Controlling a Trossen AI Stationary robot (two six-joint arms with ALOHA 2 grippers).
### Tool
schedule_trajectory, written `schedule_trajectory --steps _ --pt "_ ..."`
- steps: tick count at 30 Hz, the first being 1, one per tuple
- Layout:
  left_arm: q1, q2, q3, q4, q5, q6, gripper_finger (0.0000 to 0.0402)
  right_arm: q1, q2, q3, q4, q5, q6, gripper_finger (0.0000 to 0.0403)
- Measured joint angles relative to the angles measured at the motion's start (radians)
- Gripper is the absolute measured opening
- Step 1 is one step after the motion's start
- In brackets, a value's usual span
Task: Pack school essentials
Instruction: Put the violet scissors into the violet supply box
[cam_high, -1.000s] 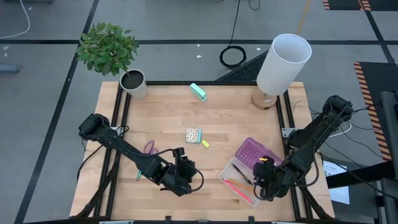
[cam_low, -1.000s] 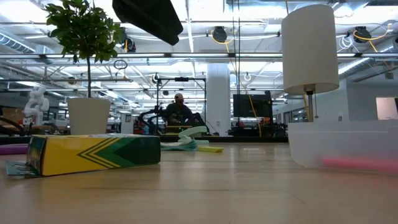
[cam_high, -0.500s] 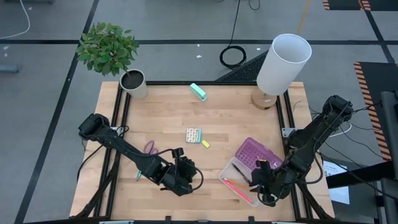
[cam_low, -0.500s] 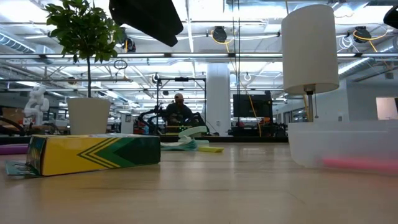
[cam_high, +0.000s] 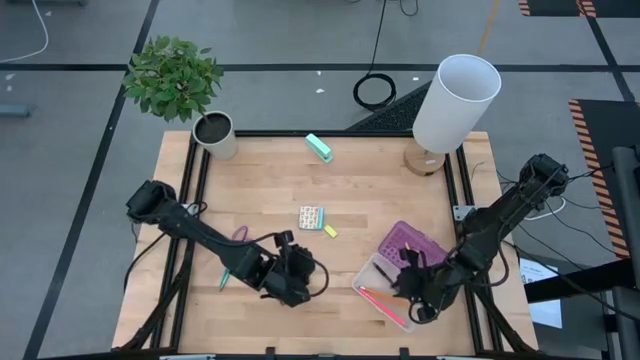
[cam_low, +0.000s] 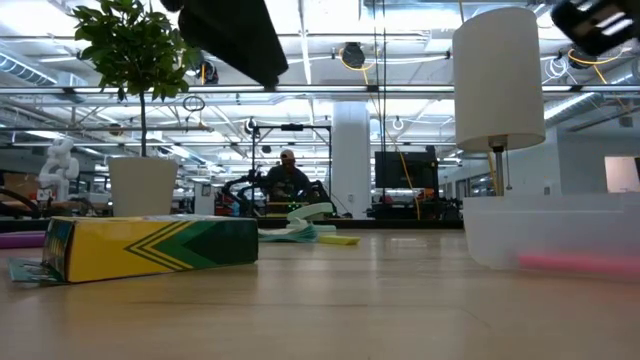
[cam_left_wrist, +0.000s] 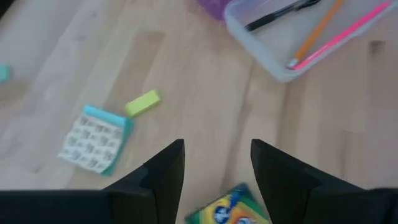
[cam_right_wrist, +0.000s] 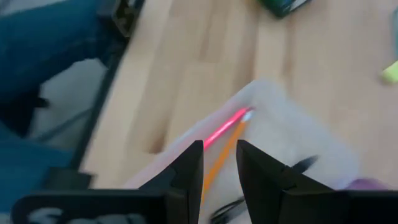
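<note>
My left gripper hovers open near the table's front, its fingers well above the green-yellow crayon box, which lies flat on the wood. My right gripper hangs open over the clear box, touching nothing. Inside the box lie a pink-red pen, an orange pencil and a black pen. The multicoloured card and the yellow eraser lie mid-table. The purple-handled scissors lie to the left.
A purple lid lies against the clear box's far side. A teal block sits near the far edge. A potted plant stands at the far left corner and a white lamp at the far right.
My right gripper has moved toward the table's left, from the box's right end to above its middle. Everything on the table has stayed where it was.
</note>
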Motion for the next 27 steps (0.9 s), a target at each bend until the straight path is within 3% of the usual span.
schedule_trajectory --steps 8,16,23,27 --pt "0.024 0.0 0.0 -0.058 -0.015 0.031 0.0189 -0.019 0.0 0.0 0.0 0.177 -0.173 0.0091" --pt "0.055 0.0 -0.024 -0.061 -0.081 0.07 0.0189 -0.055 -0.002 -0.036 0.065 0.451 -0.253 0.0091" --pt "0.116 0.0 -0.159 0.018 -0.033 0.076 0.0189 -0.191 -0.001 -0.2 0.389 0.45 -0.484 0.0091" --pt "0.174 0.0 -0.213 0.088 0.048 0.129 0.0188 -0.301 -0.001 -0.265 0.531 0.358 -0.678 0.0091"
